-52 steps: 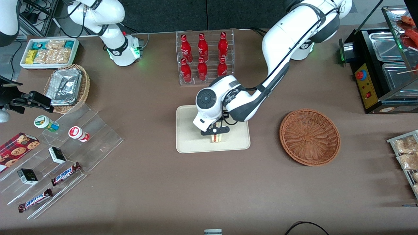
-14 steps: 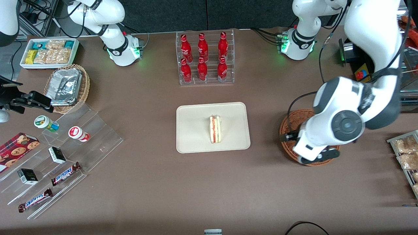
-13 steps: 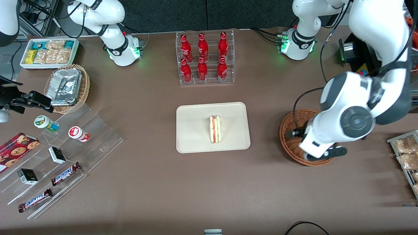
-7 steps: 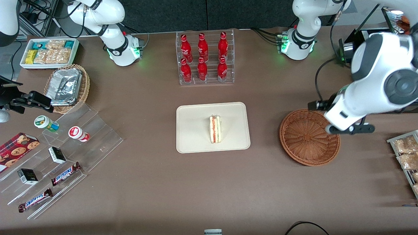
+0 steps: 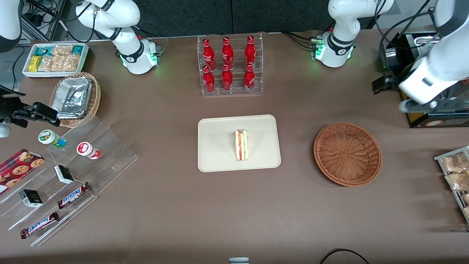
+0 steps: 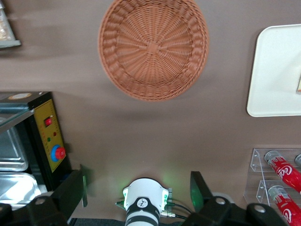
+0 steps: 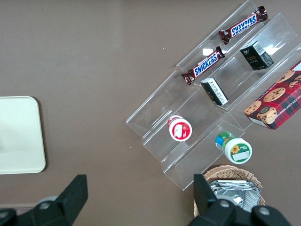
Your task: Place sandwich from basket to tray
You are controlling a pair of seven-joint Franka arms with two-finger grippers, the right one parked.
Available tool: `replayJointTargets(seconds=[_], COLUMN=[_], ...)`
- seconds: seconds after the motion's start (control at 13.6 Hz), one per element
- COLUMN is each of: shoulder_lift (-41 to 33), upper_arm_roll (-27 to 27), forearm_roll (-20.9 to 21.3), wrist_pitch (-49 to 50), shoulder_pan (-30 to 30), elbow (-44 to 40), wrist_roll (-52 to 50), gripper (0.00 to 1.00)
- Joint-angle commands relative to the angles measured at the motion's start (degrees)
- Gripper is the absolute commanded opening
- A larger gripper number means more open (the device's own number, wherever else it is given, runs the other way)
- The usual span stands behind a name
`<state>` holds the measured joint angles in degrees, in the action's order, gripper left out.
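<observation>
The sandwich [image 5: 241, 145] lies on the cream tray [image 5: 216, 146] in the middle of the table, its red and green filling facing up. The round reddish-brown basket [image 5: 347, 154] stands empty beside the tray, toward the working arm's end. My left gripper [image 5: 428, 104] is raised high above the table, farther from the front camera than the basket, in front of the black warming cabinet. In the left wrist view the gripper [image 6: 138, 188] is open with nothing between its fingers, and the basket [image 6: 153, 47] and a corner of the tray [image 6: 275, 70] show below it.
A clear rack of red bottles [image 5: 229, 64] stands farther from the camera than the tray. A black warming cabinet [image 5: 421, 73] and a wire rack of snack packets [image 5: 454, 172] are at the working arm's end. Acrylic steps with snacks [image 5: 66, 172] are at the parked arm's end.
The gripper let go of the sandwich on the tray, swung over the basket toward the working arm's end, then rose and moved farther from the camera. The sandwich stayed put.
</observation>
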<state>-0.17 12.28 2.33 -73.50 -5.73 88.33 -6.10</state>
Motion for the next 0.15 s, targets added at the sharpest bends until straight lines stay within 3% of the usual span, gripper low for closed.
replayJointTargets(seconds=[0.0, 0.07], shoulder_lift=[-1.24, -1.24], upper_arm_roll=[0.03, 0.03], forearm_roll=[-0.92, -0.92], wrist_pitch=[0.29, 0.29], shoulder_pan=[-1.13, -1.13], elbow=[1.84, 2.28], wrist_roll=[2.31, 2.75], gripper=[1.0, 1.0])
